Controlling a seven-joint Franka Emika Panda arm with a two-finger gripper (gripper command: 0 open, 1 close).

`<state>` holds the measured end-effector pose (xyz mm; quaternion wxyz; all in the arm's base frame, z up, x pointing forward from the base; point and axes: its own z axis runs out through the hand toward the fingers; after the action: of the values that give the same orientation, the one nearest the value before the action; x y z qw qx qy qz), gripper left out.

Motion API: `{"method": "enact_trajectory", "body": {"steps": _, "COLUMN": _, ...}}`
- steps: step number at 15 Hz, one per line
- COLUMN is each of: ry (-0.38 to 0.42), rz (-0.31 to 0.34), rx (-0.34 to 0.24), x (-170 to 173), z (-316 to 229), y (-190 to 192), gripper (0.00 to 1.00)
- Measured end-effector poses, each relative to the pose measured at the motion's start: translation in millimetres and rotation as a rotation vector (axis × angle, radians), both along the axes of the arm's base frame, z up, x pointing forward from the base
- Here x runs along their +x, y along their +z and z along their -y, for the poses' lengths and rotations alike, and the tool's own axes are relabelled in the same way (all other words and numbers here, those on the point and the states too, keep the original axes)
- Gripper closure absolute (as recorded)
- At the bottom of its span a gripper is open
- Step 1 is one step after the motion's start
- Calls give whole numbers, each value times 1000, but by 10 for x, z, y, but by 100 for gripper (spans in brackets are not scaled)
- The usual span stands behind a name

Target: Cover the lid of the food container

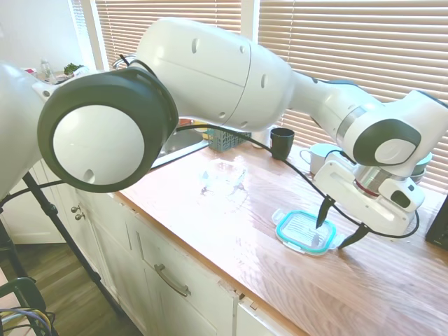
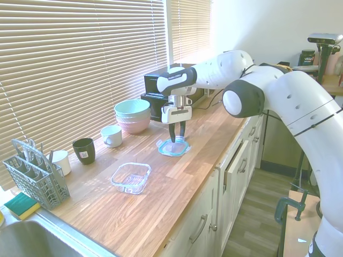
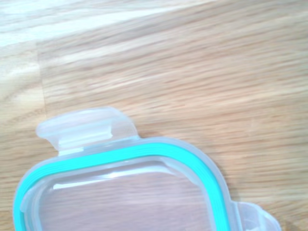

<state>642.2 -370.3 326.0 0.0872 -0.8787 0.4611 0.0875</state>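
The lid [image 1: 305, 232] you are after lies flat on the wooden surface [image 1: 231, 231]: clear in the middle, ringed by a teal rim, with small clear tabs at its edges. Your gripper [image 1: 341, 224] hangs right over it, released, its dark fingers [image 1: 324, 210] spread with one tip over the lid and the other just past its edge. The food container [image 2: 131, 177], a shallow clear dish, sits well apart from the lid on the same surface. Only the second exterior view shows you the stacked mint and pink bowls [image 2: 132, 115] by the blinds. Only the wrist view gives you a tab [image 3: 84, 126] up close, frosted and jutting from a rounded corner.
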Motion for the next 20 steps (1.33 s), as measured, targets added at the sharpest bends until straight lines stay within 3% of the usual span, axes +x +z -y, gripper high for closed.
{"method": "enact_trajectory", "body": {"steps": 20, "ry": 7, "rz": 23, "rx": 15, "x": 43, "z": -92, "y": 35, "gripper": 100}}
